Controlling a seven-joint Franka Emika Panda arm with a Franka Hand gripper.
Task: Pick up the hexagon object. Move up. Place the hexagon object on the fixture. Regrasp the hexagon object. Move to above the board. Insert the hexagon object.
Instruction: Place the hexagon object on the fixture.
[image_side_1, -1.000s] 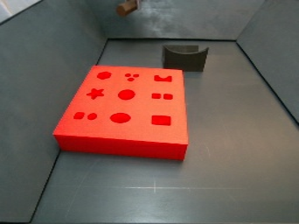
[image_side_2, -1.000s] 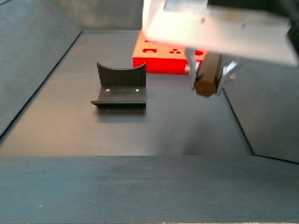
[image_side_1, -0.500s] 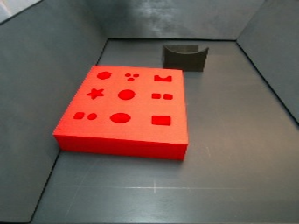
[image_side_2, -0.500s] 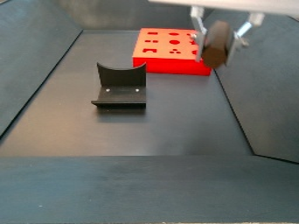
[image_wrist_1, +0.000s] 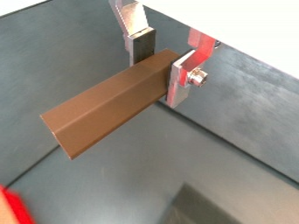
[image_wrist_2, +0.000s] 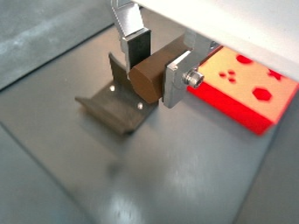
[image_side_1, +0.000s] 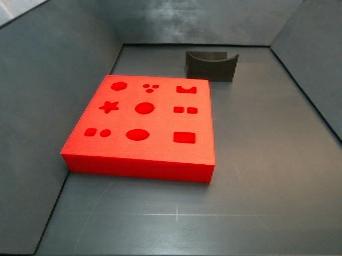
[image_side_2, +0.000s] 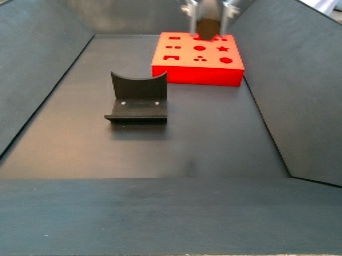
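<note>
Gripping the hexagon object (image_wrist_1: 107, 111), the gripper (image_wrist_1: 162, 64) hangs high in the air, its flat silver fingers (image_wrist_1: 139, 37) clamped on the brown peg's sides in both wrist views. In a side view the gripper (image_side_2: 207, 14) sits at the upper frame edge, above the board (image_side_2: 201, 58). The fixture (image_side_2: 136, 97) stands on the floor, well apart from the board. The other side view shows the board (image_side_1: 144, 125) and the fixture (image_side_1: 211, 64), but not the gripper.

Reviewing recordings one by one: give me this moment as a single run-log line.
end effector: shut on hexagon object, raised | fixture: empty, on floor | board: cutouts all open | phase: carrying, not yet placed
</note>
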